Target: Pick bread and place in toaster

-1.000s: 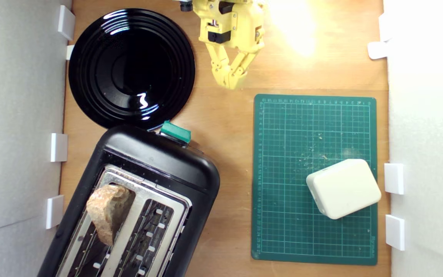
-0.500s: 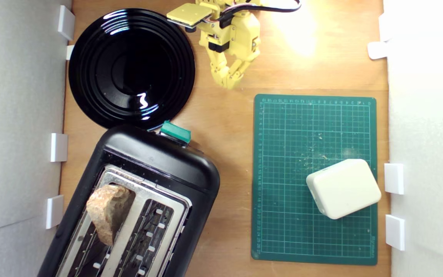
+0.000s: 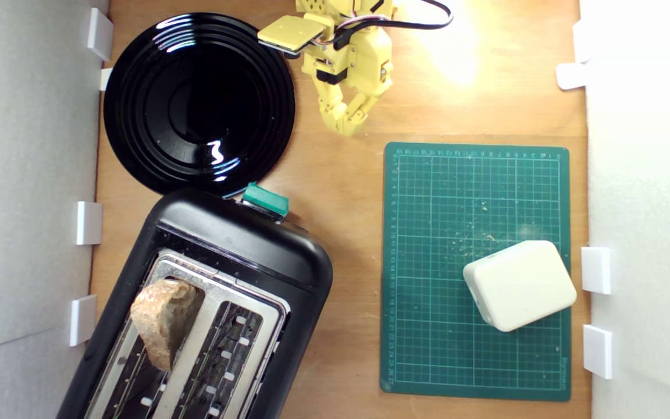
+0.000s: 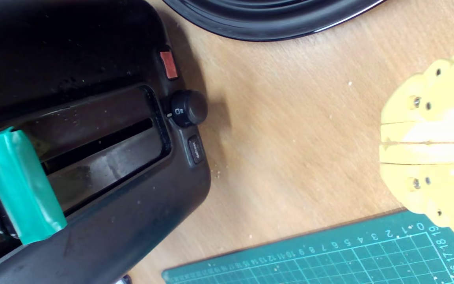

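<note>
Now standing upright: bread (image 3: 163,326) in the toaster (image 3: 242,244) slot nearer the exterior view's left. Far off, yellow fingers (image 3: 348,125) pressed together, gripping nothing, hanging over bare desk (image 3: 335,186) between black plate (image 3: 137,87) and green mat (image 3: 428,349).

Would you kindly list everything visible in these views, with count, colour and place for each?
bread: one, brown-crusted, standing in the toaster slot nearer the exterior view's left.
toaster: one, glossy black with silver top, lower left of the exterior view.
lever knob: one, teal-green, on the toaster's end facing the plate.
plate: one, black, upper left, bare.
cutting mat: one, green with grid, on the exterior view's right.
white block: one, off-white, on the mat's lower right part.
white clips: several, along both table edges.
table: one, wooden.
gripper: one, yellow, top centre over bare table, closed and holding nothing.
</note>
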You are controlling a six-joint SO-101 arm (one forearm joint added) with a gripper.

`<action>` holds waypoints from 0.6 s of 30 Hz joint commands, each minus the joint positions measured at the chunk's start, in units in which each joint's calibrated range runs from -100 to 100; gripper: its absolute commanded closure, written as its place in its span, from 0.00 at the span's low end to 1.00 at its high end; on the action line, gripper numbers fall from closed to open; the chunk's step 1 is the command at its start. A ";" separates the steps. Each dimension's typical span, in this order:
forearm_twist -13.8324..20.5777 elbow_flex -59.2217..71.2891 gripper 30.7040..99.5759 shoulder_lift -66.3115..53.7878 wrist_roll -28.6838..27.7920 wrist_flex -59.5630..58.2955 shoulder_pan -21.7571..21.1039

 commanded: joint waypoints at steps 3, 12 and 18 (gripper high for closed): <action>0.67 0.46 0.87 -0.35 0.32 0.01 0.92; 0.12 0.55 0.86 -0.10 -0.21 0.27 0.28; 0.12 0.46 0.86 -0.10 -0.21 0.27 0.36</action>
